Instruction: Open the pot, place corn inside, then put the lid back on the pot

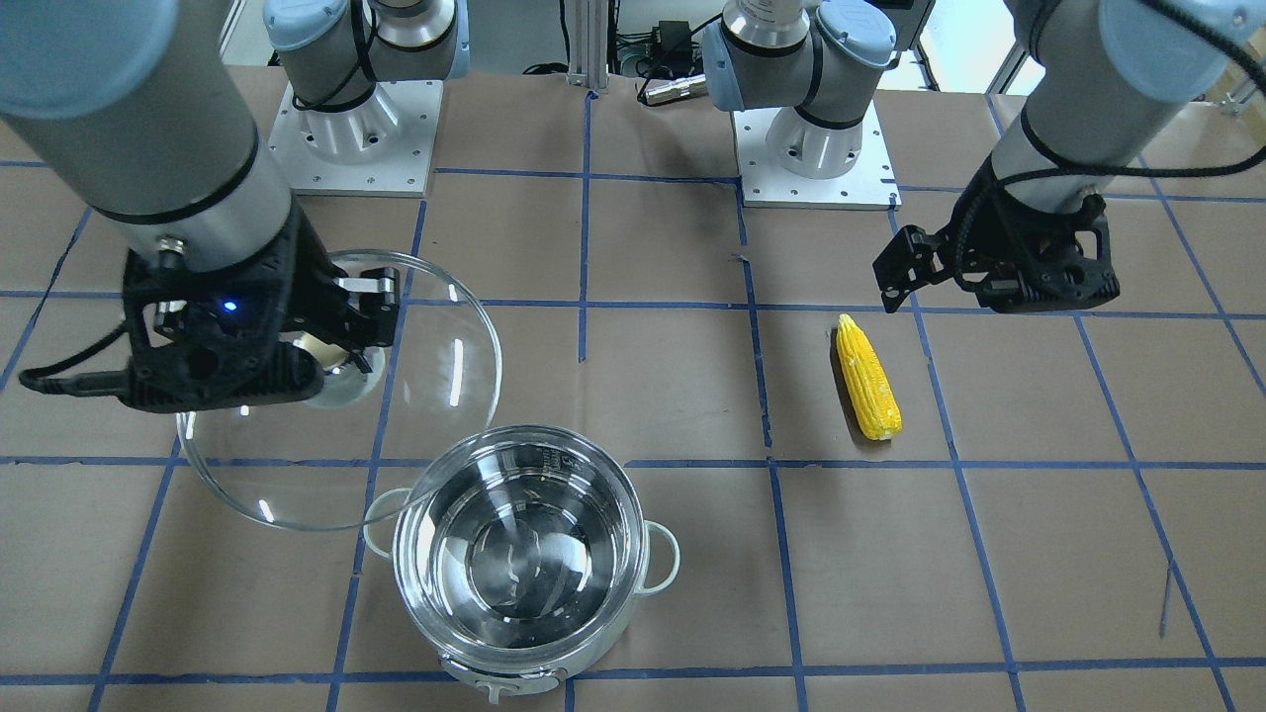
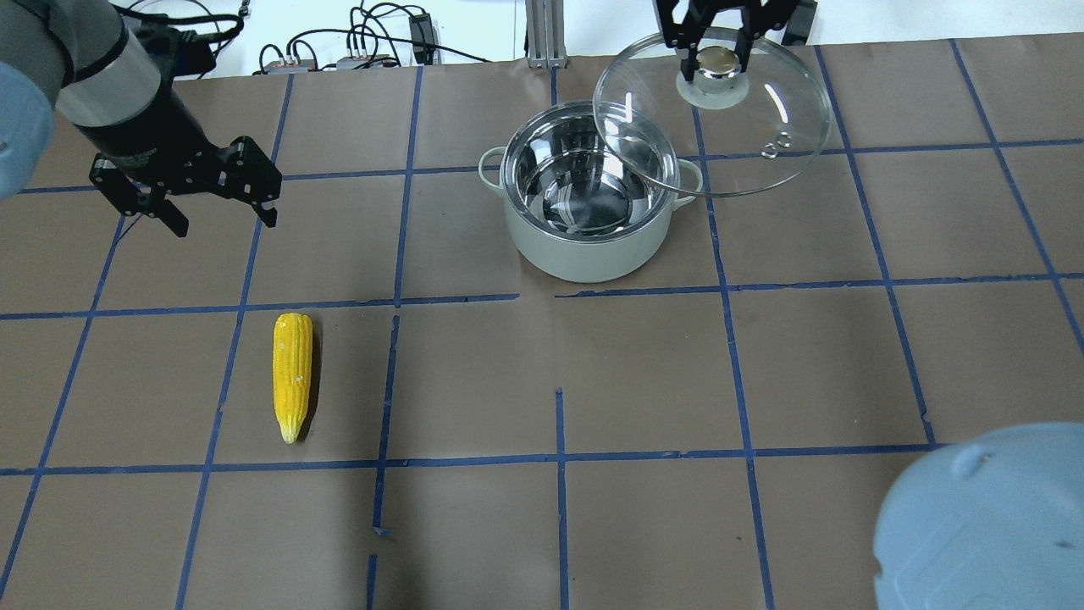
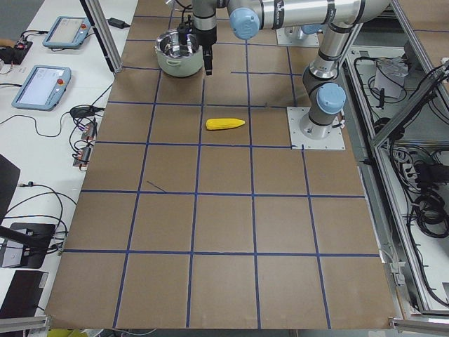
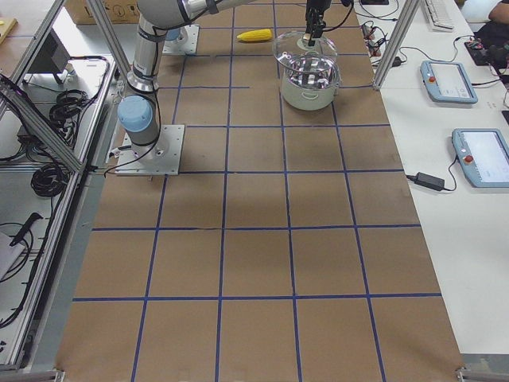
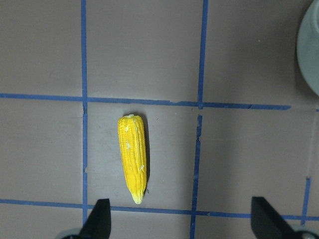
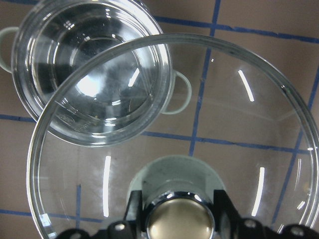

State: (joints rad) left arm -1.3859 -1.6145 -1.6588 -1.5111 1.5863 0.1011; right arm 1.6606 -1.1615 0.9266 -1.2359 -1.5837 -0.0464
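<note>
The pot (image 2: 584,250) stands open on the brown table, its shiny inside empty; it also shows in the front view (image 1: 514,554) and the right wrist view (image 6: 89,74). My right gripper (image 2: 716,61) is shut on the gold knob of the glass lid (image 2: 762,119) and holds it tilted in the air beside the pot, its edge overlapping the pot's rim. The lid also shows in the front view (image 1: 435,346) and the right wrist view (image 6: 224,124). The corn (image 2: 292,373) lies on the table far to the left. My left gripper (image 2: 224,212) is open and empty above the corn (image 5: 132,157).
The two arm bases (image 1: 356,129) (image 1: 816,148) stand at the robot's side of the table. Blue tape lines grid the brown surface. Tablets (image 3: 42,84) and cables lie on the white bench past the pot's side.
</note>
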